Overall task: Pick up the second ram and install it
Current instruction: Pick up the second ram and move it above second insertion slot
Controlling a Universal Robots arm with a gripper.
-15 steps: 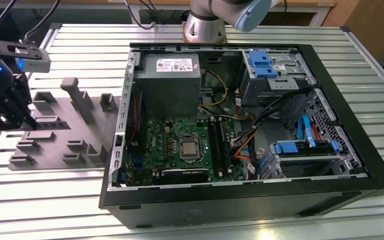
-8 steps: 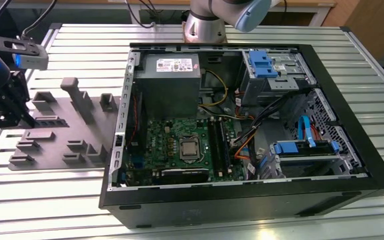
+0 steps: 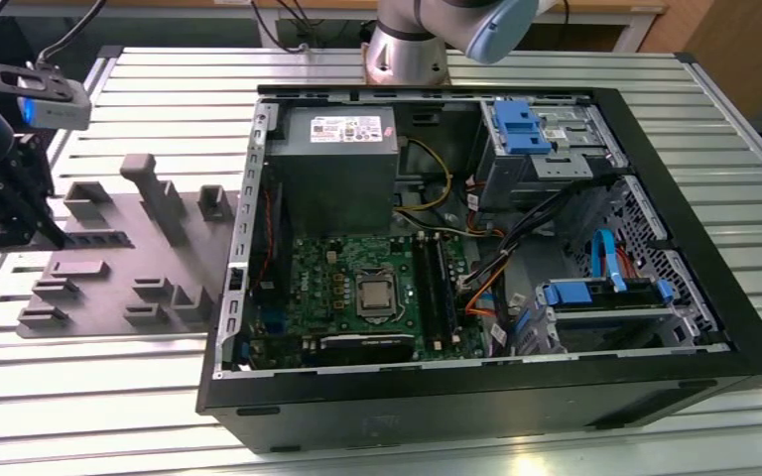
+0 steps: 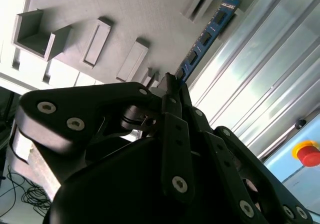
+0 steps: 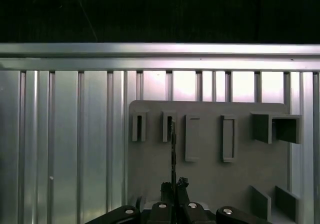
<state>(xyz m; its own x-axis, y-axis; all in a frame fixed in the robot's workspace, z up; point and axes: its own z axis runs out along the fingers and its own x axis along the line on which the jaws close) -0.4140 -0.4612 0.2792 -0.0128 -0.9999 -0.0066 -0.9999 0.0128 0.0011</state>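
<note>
Thin blue second ram (image 4: 210, 31) with black chips; matte gray plastic holder plate (image 3: 103, 296); ribbed silver tabletop (image 3: 156, 89); green motherboard (image 3: 334, 268).

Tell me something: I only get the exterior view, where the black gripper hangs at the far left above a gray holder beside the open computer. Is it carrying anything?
Observer: Yes. In the second wrist view the gripper is shut on the second ram, a thin blue stick with dark chips.
Operator: Which way does it stick out?
Observer: In the first wrist view it shows edge-on, running straight out from the gripper over the gray holder to a small slot block; whether its tip sits inside, I cannot tell.
Operator: Any more sticks there?
Observer: The neighbouring slot blocks look empty in the first wrist view.
</note>
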